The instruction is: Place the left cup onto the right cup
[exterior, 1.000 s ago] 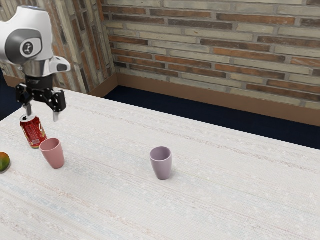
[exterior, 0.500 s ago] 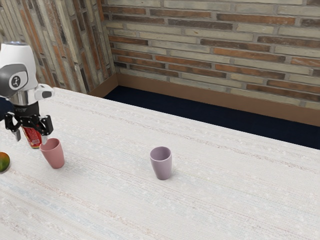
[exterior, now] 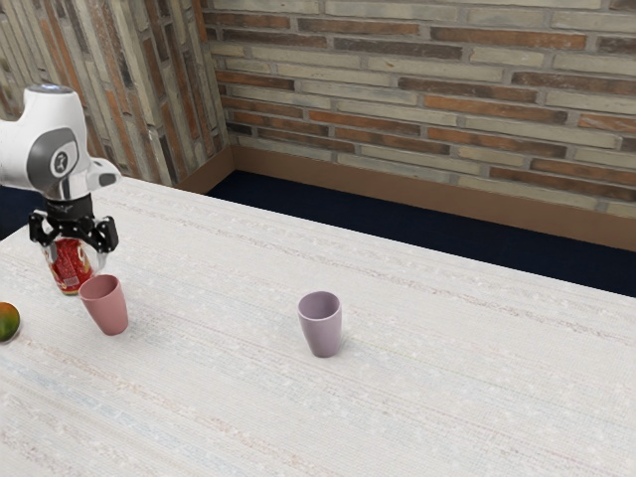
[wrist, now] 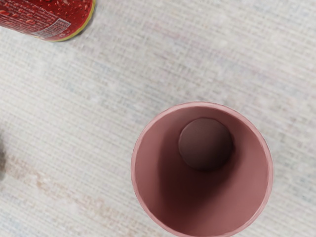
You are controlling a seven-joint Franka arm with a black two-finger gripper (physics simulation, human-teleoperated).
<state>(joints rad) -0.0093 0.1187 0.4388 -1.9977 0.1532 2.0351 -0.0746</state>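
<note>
The left cup (exterior: 104,304) is pink and stands upright near the exterior view's left. The right cup (exterior: 320,323) is mauve, upright, near the table's middle. My gripper (exterior: 74,264) hangs open just above and slightly behind the pink cup's rim, holding nothing. In the wrist view I look straight down into the pink cup (wrist: 202,168), which sits just under the hand.
A red soda can (exterior: 68,268) stands right behind the pink cup, close to my fingers, and its base shows in the wrist view (wrist: 47,17). A green-orange fruit (exterior: 8,321) lies at the exterior view's left edge. A brick wall runs behind the table (exterior: 477,397).
My hand came down from well above the can to near cup height, swinging left first, then back right toward the pink cup. Both cups stayed put.
</note>
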